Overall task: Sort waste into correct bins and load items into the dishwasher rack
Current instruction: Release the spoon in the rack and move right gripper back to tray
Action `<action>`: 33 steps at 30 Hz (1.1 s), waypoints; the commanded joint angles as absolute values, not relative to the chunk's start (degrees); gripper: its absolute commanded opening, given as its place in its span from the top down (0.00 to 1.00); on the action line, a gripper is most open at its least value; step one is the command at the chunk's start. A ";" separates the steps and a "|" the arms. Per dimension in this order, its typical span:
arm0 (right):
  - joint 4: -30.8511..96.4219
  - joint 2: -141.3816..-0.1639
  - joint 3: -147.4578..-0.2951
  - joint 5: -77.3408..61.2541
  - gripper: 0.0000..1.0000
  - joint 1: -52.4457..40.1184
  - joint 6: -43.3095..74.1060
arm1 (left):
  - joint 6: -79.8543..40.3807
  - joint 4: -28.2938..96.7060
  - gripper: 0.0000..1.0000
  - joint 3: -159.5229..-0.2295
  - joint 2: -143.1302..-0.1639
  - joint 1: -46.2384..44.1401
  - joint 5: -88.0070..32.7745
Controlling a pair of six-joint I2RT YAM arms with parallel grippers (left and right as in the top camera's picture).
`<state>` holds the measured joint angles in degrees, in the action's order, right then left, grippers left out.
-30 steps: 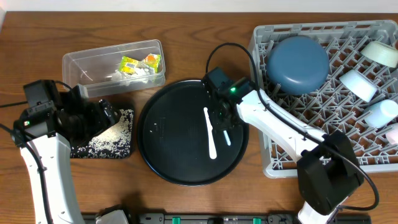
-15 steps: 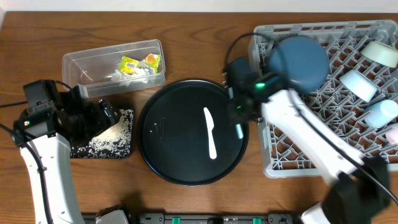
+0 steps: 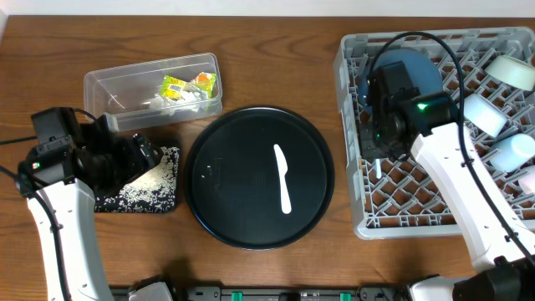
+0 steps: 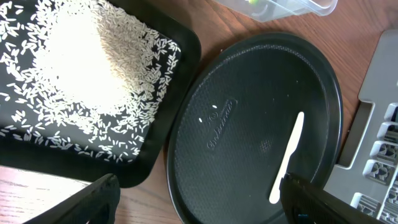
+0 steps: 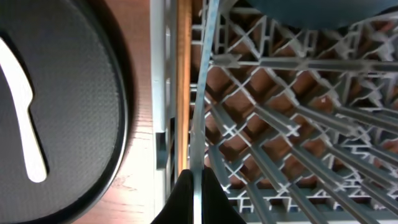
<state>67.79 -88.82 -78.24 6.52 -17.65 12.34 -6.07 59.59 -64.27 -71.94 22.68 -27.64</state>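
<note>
Setting: a wooden surface seen from above, with one robot arm at each side.
Right pincer [image 5: 194,177]: clamped tight on the end of a thin, flat, pale blue utensil [image 5: 200,93].
Where it hangs: over the left part of the dishwasher rack [image 3: 351,192], just inside its left wall and beside the upturned dark-blue bowl [image 3: 422,79].
Long axis of the held piece: it runs straight out ahead of the pincer, almost parallel to the rack's left wall and above the open lattice.
Coming move, as I judge it: lower and release, so the strip must settle between the pegs and not on the rim.
Risk: something this narrow could slip through a lattice gap.
Left pincer [image 4: 200,186]: spread wide, holding nothing, poised above the edge of the black rectangular tray [image 4: 163,149] heaped with rice [image 4: 81,56].
White knife [image 3: 284,177]: alone on the round black tray [image 3: 234,184], between the two arms, lengthwise from far to near with a slight lean.
Nearer arm: the right one looks a little closer to the knife, which lies to its left, well apart.
Clear tub [image 3: 100,88]: at the far left, holding wrappers [image 3: 188,84].
</note>
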 commanded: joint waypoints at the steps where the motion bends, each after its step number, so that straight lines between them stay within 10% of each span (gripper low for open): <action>1: 66.61 -89.32 -75.16 7.49 0.99 -17.19 11.07 | -6.35 59.72 0.16 -64.99 -72.23 22.92 -27.16; 10: 59.70 -89.32 -70.06 7.53 0.97 -17.19 11.07 | -6.35 59.72 0.17 -64.99 -72.23 22.92 -27.16; 15: 57.58 -89.30 -70.19 7.49 0.72 -17.21 11.07 | -6.35 59.79 0.17 -64.99 -72.23 22.92 -27.16; 33: 52.66 -89.12 -78.94 -6.90 0.66 -29.06 8.32 | -6.35 59.75 0.17 -64.99 -72.23 22.92 -27.16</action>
<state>52.62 -88.07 -78.26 -4.38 -26.26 9.34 -6.07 59.61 -64.29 -71.96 22.68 -27.64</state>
